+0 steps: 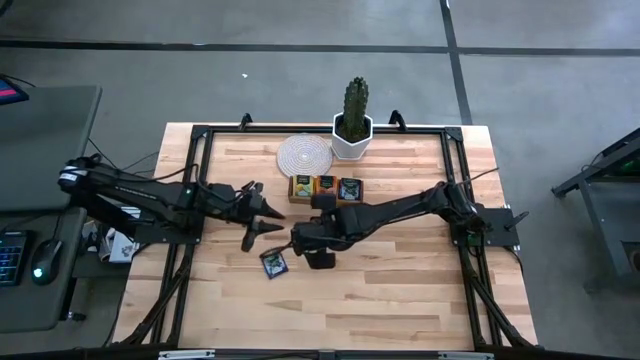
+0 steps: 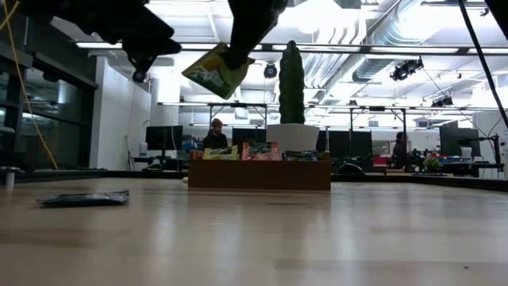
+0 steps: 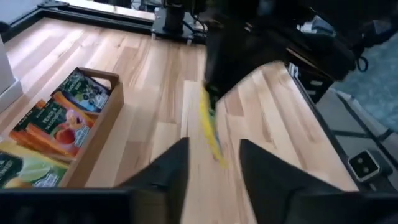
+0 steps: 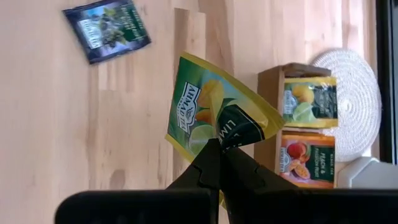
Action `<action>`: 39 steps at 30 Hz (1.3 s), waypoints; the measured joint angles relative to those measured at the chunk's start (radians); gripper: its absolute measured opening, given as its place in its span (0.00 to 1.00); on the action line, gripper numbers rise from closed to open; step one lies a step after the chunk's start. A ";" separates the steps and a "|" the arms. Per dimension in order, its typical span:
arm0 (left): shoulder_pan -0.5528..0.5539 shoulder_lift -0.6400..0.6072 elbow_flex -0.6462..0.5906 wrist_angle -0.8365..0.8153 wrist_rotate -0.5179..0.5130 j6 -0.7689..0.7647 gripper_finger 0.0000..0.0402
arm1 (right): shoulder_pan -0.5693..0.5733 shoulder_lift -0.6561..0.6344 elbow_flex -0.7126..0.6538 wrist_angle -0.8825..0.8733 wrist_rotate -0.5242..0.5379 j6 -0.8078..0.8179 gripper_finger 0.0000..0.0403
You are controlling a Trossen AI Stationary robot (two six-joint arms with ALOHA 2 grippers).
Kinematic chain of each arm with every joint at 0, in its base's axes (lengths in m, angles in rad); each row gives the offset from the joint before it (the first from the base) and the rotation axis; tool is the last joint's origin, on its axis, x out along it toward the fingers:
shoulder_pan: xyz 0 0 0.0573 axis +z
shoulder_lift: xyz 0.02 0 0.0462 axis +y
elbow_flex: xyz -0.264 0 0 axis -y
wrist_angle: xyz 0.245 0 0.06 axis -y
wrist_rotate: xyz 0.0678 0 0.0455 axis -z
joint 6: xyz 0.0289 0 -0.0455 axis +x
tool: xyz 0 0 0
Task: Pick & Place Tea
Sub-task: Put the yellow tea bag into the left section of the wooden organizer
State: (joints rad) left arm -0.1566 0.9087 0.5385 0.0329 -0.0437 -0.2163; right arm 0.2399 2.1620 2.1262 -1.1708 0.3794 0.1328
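1. My right hand (image 4: 219,155) is pinched shut on a yellow-green tea packet (image 4: 214,112), gripping it by one edge; the packet hangs clear above the counter (image 1: 400,280), tilted, as the low view shows it in the air (image 2: 216,71).
2. From above, that right hand (image 1: 300,238) sits near the middle of the counter, just in front of the wooden tray (image 1: 325,200).
3. My left hand (image 1: 268,220) is just beside it, pointing toward the right hand. Its fingers (image 3: 168,171) stand apart with a clear gap between them and nothing in their grip; through the left wrist view I see the yellow packet edge-on (image 3: 210,134) right in front of that gap.
4. A dark blue tea packet (image 1: 274,263) lies flat on the counter, near both hands, on the side away from the tray. It shows low and flat in the low view (image 2: 83,198) and apart from the held packet in the right wrist view (image 4: 107,30).
5. The tray holds more tea packets standing in its compartments: yellow-green (image 4: 309,99), orange-red (image 4: 308,160) and a dark one (image 1: 350,188).
6. Behind the tray stand a cactus in a white pot (image 1: 353,122) and a round woven coaster (image 1: 303,155).
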 joint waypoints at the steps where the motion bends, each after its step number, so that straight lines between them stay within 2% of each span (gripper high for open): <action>1: 0.000 0.010 0.000 0.019 0.000 -0.009 0.37 | 0.003 0.000 0.000 0.001 0.000 -0.009 0.00; 5: 0.000 0.042 0.001 0.076 -0.001 -0.048 0.53 | 0.006 0.000 0.000 0.008 0.000 -0.033 0.00; 8: 0.000 0.086 0.002 0.130 -0.005 -0.076 0.60 | 0.008 0.000 0.000 0.029 0.001 -0.067 0.00; 15: 0.000 0.182 0.050 0.146 -0.019 -0.103 0.63 | 0.010 0.000 0.000 0.055 0.009 -0.101 0.00; 26: 0.000 0.242 0.111 0.150 0.003 -0.104 0.62 | 0.009 0.000 0.000 0.079 0.015 -0.115 0.00; 34: 0.000 0.242 0.118 0.137 0.012 -0.105 0.45 | 0.009 0.000 0.000 0.083 0.015 -0.116 0.00; 39: 0.000 0.242 0.118 0.125 0.015 -0.111 0.38 | 0.009 0.000 0.000 0.084 0.019 -0.115 0.00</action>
State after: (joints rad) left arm -0.1566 1.1511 0.6563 0.1578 -0.0290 -0.3275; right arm 0.2485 2.1620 2.1262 -1.0870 0.3985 0.0173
